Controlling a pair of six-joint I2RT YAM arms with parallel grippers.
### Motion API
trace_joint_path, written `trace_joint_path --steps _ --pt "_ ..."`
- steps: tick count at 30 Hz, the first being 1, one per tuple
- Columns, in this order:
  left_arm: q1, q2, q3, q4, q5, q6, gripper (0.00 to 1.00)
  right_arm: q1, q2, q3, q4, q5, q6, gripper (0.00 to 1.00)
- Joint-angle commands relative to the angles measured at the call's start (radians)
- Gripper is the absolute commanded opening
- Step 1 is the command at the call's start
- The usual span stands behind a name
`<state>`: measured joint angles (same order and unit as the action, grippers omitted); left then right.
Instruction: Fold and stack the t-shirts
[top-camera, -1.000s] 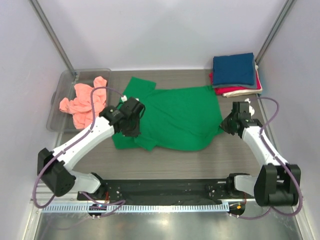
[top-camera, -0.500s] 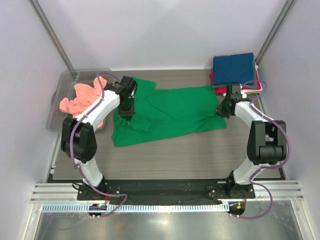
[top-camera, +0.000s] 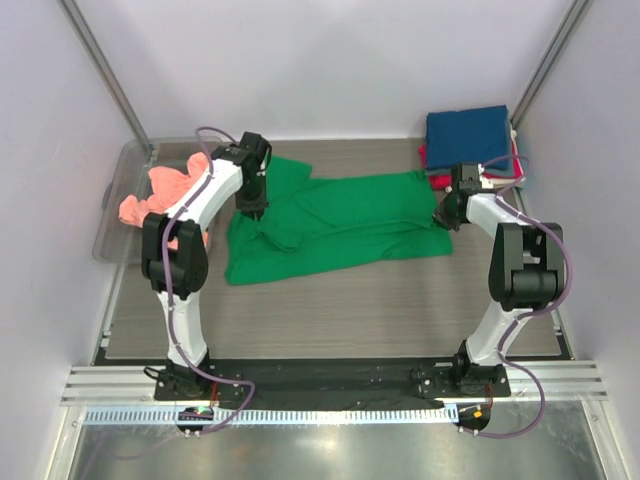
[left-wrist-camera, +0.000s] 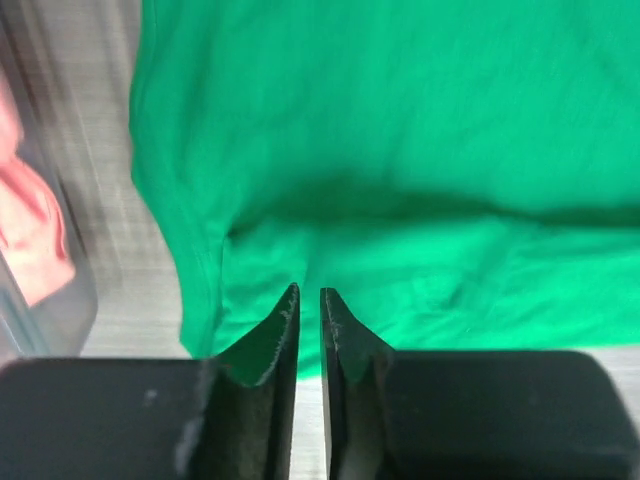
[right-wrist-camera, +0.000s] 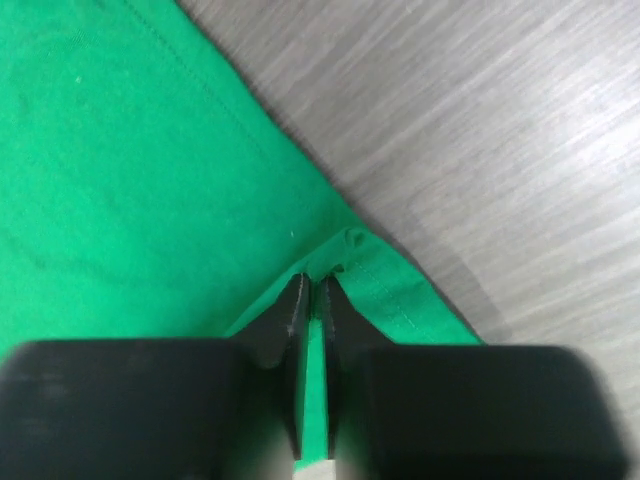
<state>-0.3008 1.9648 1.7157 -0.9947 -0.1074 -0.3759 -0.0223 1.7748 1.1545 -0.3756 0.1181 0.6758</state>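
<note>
Right gripper (right-wrist-camera: 312, 280) first: its fingers are pressed together with a sliver of the bright green cotton t-shirt (right-wrist-camera: 120, 170) caught between them, and the hem puckers just past the tips. Ahead and to the right of those tips is the bare grey wood-grain tabletop (right-wrist-camera: 480, 150); to their left, flat green cloth. It looks like a thin bite on the corner, so move smoothly, because a jerk could slip it.

Now your left gripper (left-wrist-camera: 308, 292): the fingers stand almost together with only a thin slit between them, right over the shirt's edge. You cannot tell from here whether any cloth sits in that slit. A fold ridge runs across just beyond the tips, with smooth green past it. Off to the left of the fingers is the crumpled salmon-pink t-shirt (left-wrist-camera: 30, 220) in its clear plastic bin (top-camera: 133, 160).

From above, your two tools sit at opposite ends of the green shirt, and the strip between them looks doubled over. My read is that you're laying a lengthwise fold. Match both ends, lower them level, and let go only once the edge lies straight. The folded navy blue t-shirt (top-camera: 467, 137) topping the stack waits just beyond the right tool.
</note>
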Motion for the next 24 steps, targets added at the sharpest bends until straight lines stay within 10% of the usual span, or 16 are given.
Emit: trace_joint_path --steps 1,5,7,16,24 --pt "0.037 0.09 0.149 -0.039 0.006 0.014 0.15 -0.01 0.049 0.08 0.038 -0.006 -0.028 0.16" --pt "0.088 0.158 0.372 -0.183 0.042 -0.038 0.44 -0.047 0.072 0.154 0.014 -0.096 -0.059 0.88" --pt "0.077 0.059 0.323 -0.162 0.023 -0.061 0.53 -0.062 0.02 0.156 -0.012 -0.068 -0.068 0.98" --pt "0.04 -0.566 -0.553 0.266 0.061 -0.28 0.62 -0.085 -0.288 -0.26 0.07 -0.084 -0.021 0.96" --pt "0.035 -0.759 -0.927 0.478 0.046 -0.415 0.67 -0.096 -0.262 -0.365 0.145 -0.155 -0.039 0.86"
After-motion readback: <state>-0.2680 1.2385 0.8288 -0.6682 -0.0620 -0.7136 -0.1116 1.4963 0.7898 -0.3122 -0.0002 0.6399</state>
